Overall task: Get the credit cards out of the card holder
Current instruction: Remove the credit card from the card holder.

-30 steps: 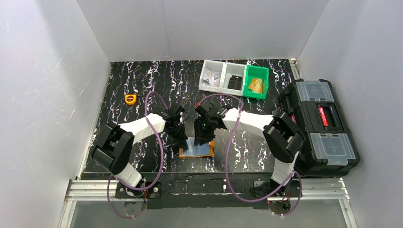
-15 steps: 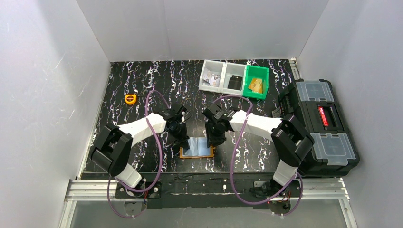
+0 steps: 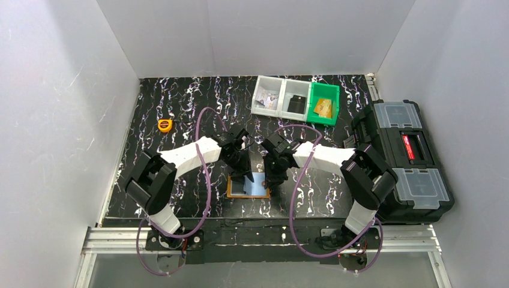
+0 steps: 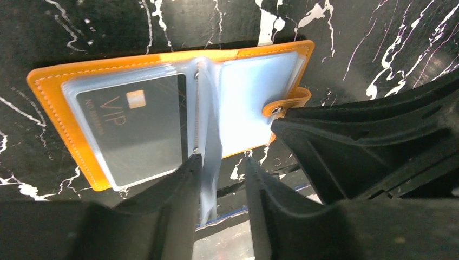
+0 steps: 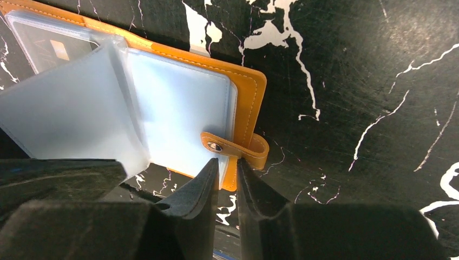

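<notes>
The orange card holder (image 3: 231, 193) lies open on the black marbled table between the two arms. Its left clear pocket holds a dark credit card (image 4: 135, 130) marked VIP, whose corner also shows in the right wrist view (image 5: 48, 46). The right pocket (image 4: 243, 103) looks pale blue; I cannot tell whether a card is in it. A clear pocket leaf (image 4: 211, 162) stands up from the spine, against one finger of my left gripper (image 4: 222, 162), which is open. My right gripper (image 5: 227, 161) has a narrow gap, its tips at the holder's edge (image 5: 246, 92) below the closure tab (image 5: 233, 146).
A yellow-orange tape measure (image 3: 165, 125) lies at the back left. Two clear bins and a green bin (image 3: 295, 99) stand at the back. A black toolbox (image 3: 402, 159) fills the right side. White walls enclose the table.
My left gripper has shifted right over the holder's middle and its jaws have parted. My right gripper has moved right and down to the holder's right edge with its jaws narrowed.
</notes>
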`<state>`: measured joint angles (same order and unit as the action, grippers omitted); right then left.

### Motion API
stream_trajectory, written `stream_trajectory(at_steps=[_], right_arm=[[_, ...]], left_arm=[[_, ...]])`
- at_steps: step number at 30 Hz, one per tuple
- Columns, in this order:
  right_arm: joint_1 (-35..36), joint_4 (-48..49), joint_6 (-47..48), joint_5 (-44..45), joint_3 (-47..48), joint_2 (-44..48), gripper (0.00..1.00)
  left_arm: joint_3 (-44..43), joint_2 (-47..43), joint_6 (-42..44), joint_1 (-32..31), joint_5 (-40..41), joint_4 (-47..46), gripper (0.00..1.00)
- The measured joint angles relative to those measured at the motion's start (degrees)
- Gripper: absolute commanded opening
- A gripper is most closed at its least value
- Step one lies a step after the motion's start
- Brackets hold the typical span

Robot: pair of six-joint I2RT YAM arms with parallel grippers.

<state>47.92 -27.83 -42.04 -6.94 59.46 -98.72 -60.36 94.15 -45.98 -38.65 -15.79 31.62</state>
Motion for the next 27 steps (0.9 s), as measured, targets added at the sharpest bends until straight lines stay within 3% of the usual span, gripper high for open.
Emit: stream_trajectory(at_steps=[7, 27], right_arm=[[-0.4, 0.4, 0.0, 0.0, -0.3, 0.9, 0.25], [-2.2, -3.6, 0.0, 4.0, -1.3, 12.9, 0.27]], left_arm=[[-2.0, 3.1, -0.2, -1.0, -0.5, -1.2, 0.51], [-7.0, 6.2, -1.2, -2.3, -2.3, -2.9, 0.60]])
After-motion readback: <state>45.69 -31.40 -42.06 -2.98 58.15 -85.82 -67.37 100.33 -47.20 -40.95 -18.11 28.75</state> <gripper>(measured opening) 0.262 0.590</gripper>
